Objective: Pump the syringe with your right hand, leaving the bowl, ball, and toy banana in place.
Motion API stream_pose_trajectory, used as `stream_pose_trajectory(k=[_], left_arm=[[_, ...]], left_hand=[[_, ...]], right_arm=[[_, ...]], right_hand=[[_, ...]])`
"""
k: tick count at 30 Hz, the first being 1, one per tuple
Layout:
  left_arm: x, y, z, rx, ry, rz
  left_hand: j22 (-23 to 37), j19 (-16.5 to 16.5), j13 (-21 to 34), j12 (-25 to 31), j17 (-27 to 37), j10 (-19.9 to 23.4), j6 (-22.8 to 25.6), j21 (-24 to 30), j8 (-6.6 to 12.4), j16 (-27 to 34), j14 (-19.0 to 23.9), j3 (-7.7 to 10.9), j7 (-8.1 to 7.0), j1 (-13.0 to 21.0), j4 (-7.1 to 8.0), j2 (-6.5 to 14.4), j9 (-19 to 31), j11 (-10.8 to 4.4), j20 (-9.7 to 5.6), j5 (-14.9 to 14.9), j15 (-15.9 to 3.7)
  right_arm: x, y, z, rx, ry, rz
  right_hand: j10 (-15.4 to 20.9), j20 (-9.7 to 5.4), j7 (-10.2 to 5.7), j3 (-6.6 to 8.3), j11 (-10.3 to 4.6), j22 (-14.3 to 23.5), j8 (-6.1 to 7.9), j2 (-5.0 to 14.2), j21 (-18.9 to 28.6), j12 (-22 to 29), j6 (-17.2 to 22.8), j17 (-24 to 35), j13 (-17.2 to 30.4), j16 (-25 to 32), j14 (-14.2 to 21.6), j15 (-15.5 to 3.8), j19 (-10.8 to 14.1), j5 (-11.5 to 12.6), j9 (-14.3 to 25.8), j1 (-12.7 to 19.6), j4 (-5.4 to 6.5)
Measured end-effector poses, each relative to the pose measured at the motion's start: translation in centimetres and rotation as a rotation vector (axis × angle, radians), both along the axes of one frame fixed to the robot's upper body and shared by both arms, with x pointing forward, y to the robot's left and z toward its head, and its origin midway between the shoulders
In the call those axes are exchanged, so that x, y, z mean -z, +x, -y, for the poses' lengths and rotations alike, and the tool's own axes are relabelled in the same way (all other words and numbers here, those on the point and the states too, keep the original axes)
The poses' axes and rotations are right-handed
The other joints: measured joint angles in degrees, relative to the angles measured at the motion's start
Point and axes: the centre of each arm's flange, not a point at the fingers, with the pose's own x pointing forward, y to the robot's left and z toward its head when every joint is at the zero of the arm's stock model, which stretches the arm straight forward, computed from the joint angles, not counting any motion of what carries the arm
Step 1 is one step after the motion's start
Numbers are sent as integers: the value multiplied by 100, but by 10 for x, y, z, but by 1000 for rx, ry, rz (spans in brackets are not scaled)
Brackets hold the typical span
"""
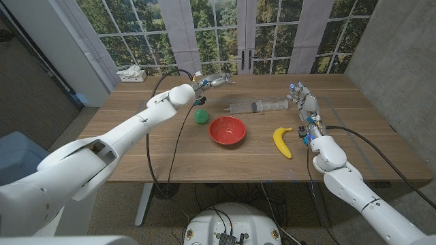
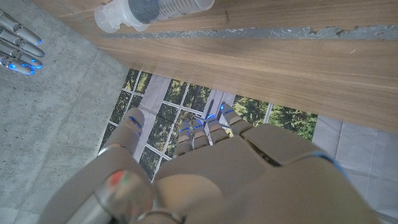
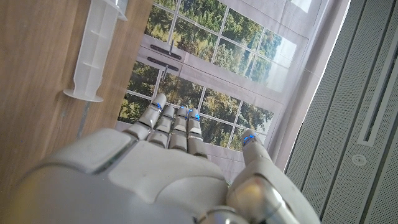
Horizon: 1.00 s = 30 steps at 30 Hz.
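Right hand: right hand (image 1: 304, 103) stands near the bench's right side, fingers spread and pointing away from the robot, holding nothing; it sits just beside the plunger end of the syringe, apart from it.
Left hand: left hand (image 1: 212, 82) reaches to the far side of the bench on a long extended arm, fingers loosely extended, holding nothing.
Syringe: large clear syringe (image 1: 258, 106) lies on its side across the bench, beyond the bowl, plunger end toward the right hand.
Bowl: red bowl (image 1: 227, 130) sits upright near the bench's middle.
Ball: green ball (image 1: 200, 116) rests just left of the bowl.
Toy banana: yellow toy banana (image 1: 283, 141) lies right of the bowl, near the right wrist.
Bench: wooden bench (image 1: 136, 146) carries all 4 things.
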Motion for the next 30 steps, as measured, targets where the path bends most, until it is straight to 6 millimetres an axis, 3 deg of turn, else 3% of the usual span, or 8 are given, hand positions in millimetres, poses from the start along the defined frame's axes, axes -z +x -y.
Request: stream_pose_trajectory(k=[9, 10, 30], left_arm=[[2, 1, 3, -6, 29, -5], [3, 1, 11, 1, 43, -7], [8, 11, 31, 17, 123, -44]], left_hand=[[0, 0, 30, 1, 0, 31, 0, 0, 0, 0, -32, 21, 0, 24, -20, 23, 0, -31, 0, 0, -32], [1, 0, 30, 1, 0, 31, 0, 0, 0, 0, -32, 24, 0, 24, -23, 23, 0, -31, 0, 0, -31], [1, 21, 29, 3, 0, 52, 30, -43, 0, 1, -31, 0, -30, 76, -47, -30, -1, -10, -21, 0, -31]], right_arm=[[3, -2, 2, 3, 3, -2], [2, -3, 2, 4, 4, 7], [4, -3, 8, 10, 16, 12]], right_hand=[[0, -18, 0, -3, 0, 0, 0, 0, -66, 0, 0, 0, 0, 0, 0, 0, 60, 0, 0, 0, -3], [0, -18, 0, -3, 0, 0, 0, 0, -66, 0, 0, 0, 0, 0, 0, 0, 60, 0, 0, 0, -3], [31, -18, 0, -26, 31, -1, 0, 0, -154, -40, -1, 1, 0, 0, 0, 0, 59, 1, 0, 0, -26]])
